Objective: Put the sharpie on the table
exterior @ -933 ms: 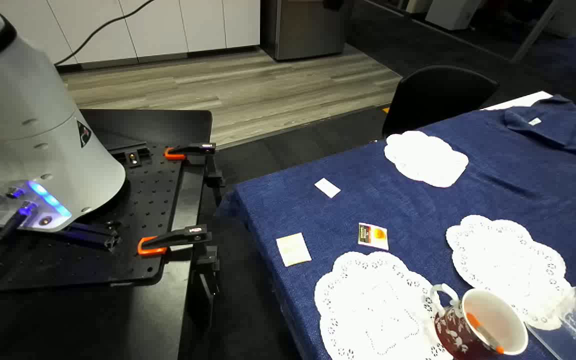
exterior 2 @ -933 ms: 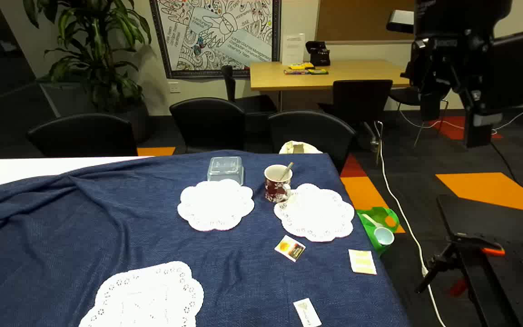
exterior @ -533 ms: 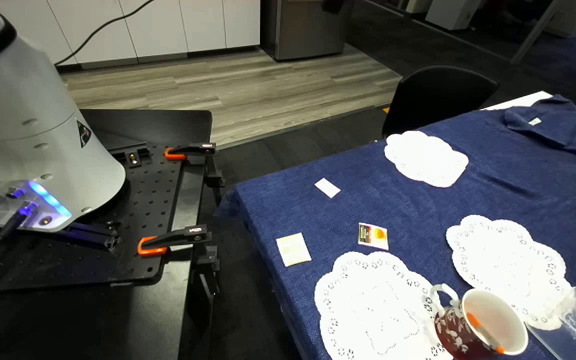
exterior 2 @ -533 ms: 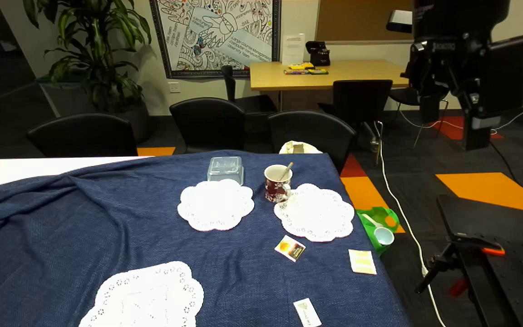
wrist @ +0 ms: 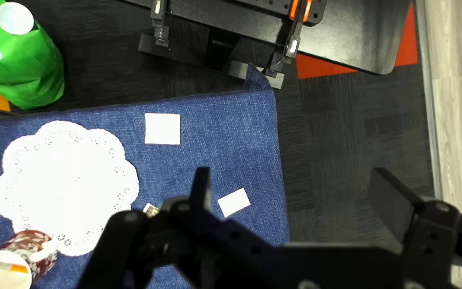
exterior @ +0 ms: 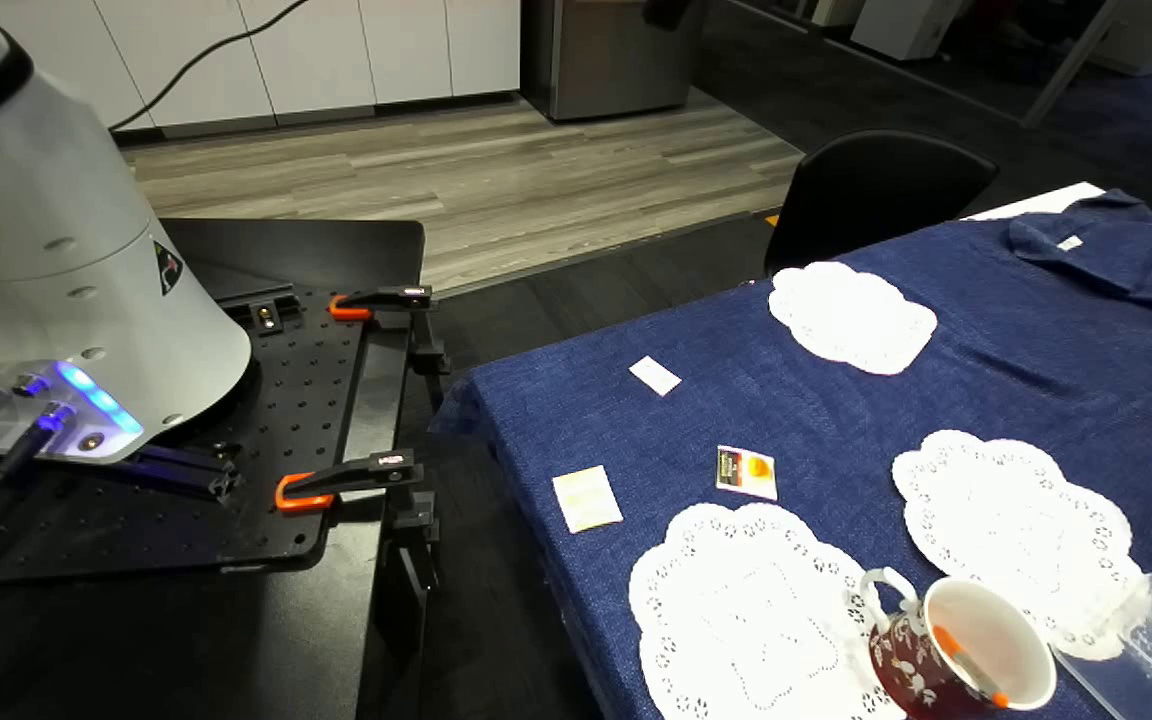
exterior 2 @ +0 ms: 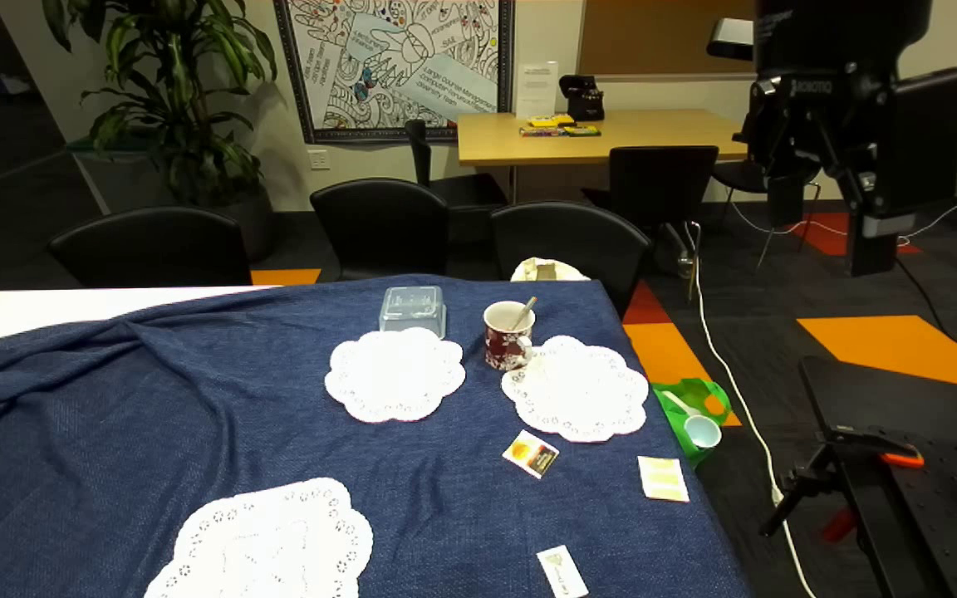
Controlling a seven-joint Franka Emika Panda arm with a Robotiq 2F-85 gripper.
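The end effector (wrist: 291, 180) hangs high, its two fingers spread wide from each other. In the wrist view, near one finger, a small white card (wrist: 234, 202) lies on the navy-draped surface (wrist: 231, 156); a pale square card (wrist: 162, 129) lies farther. Beyond is a lacy white doily (wrist: 64, 188), and at its edge stands a red flowered mug (wrist: 22, 249). Inside this mug leans what looks to be the sharpie (exterior: 971, 666), grey with orange ends, one end rising over the rim.
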